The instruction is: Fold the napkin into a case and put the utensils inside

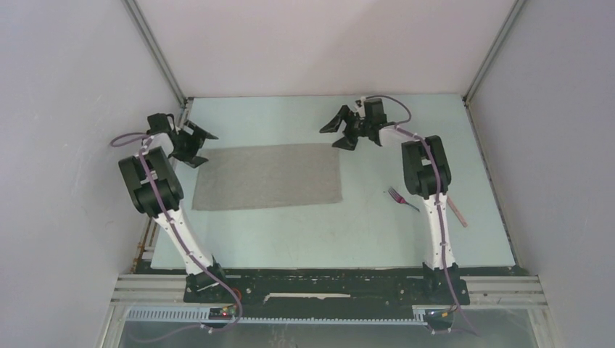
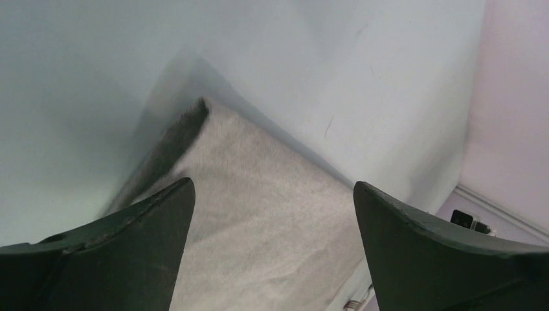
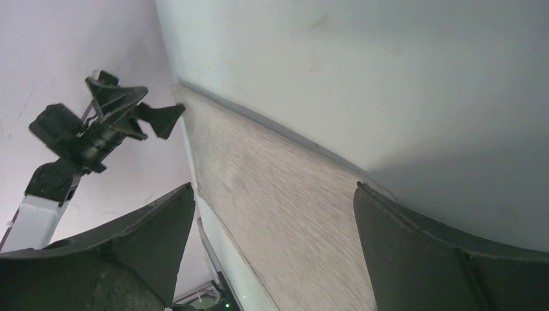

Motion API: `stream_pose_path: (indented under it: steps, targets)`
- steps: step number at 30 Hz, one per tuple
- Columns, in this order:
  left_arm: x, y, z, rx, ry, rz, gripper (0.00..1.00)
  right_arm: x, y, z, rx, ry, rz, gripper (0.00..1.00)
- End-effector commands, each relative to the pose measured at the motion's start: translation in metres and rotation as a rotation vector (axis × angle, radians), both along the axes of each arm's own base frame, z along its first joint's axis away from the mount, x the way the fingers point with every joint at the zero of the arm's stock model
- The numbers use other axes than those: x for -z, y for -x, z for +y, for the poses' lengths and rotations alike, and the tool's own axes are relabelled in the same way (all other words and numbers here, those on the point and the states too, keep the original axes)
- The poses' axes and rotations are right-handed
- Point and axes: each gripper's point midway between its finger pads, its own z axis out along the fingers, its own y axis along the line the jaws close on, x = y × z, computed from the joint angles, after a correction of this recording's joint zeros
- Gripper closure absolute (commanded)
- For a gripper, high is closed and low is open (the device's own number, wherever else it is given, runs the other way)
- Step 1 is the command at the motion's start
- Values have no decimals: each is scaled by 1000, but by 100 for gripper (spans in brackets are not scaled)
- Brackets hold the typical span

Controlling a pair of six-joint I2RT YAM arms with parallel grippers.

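Observation:
The grey-beige napkin point(image 1: 268, 176) lies flat on the pale table as a wide rectangle; no folded case shows. My left gripper point(image 1: 201, 147) is open and empty, raised over the napkin's far left corner; the cloth point(image 2: 259, 220) fills the gap between its fingers. My right gripper point(image 1: 337, 134) is open and empty, raised over the napkin's far right corner, looking along the cloth point(image 3: 291, 214). The fork point(image 1: 401, 197) lies on the table right of the napkin, beside the right arm. A slim pinkish handle point(image 1: 457, 212) lies further right; its head is hidden, so I cannot tell whether it is the spoon.
The table point(image 1: 304, 239) is walled by grey panels left, right and behind, with metal corner posts. The left arm point(image 3: 78, 142) shows in the right wrist view. The arm bases stand on a black rail point(image 1: 319, 284) at the near edge.

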Motion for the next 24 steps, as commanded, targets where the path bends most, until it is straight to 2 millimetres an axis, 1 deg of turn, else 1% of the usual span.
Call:
stream_pose_path:
  steps: [1, 2, 3, 5, 6, 8, 10, 12, 15, 16, 18, 19, 22, 24]
  targets:
    - [-74, 19, 27, -48, -125, -94, 0, -29, 10, -27, -36, 92, -62, 0]
    - [-88, 27, 22, -48, -129, -116, 0, -34, 14, -27, -46, 106, -71, 0]
    - [-85, 39, 18, -49, -129, -101, 0, -46, 20, -23, -62, 114, -90, 0]
    - [-87, 61, 11, -48, -158, -83, 0, -63, 34, -14, -90, 136, -122, 0]
    - [-83, 75, 9, -45, -176, -55, 0, -71, 43, -8, -103, 145, -138, 0]
    - [-70, 103, 5, -36, -212, 11, 0, -83, 68, 10, -140, 148, -160, 0]
    - [-54, 127, 2, -18, -232, 75, 0, -87, 98, 31, -196, 124, -166, 0]
    - [-35, 148, 4, -1, -258, 154, 0, -83, 130, 53, -267, 81, -147, 0]
    - [-16, 166, 7, 10, -268, 225, 0, -76, 168, 79, -359, 31, -125, 0]
    - [-11, 171, 9, 5, -285, 250, 0, -71, 178, 84, -382, 33, -113, 0]
    - [-5, 179, 13, -6, -303, 283, 0, -60, 194, 89, -418, 57, -87, 0]
    - [-2, 183, 15, -16, -311, 301, 0, -54, 200, 89, -425, 70, -79, 0]
    - [8, 193, 19, -41, -334, 356, 0, -37, 210, 84, -427, 95, -51, 0]
    - [15, 198, 25, -50, -346, 384, 0, -28, 212, 78, -420, 108, -33, 0]
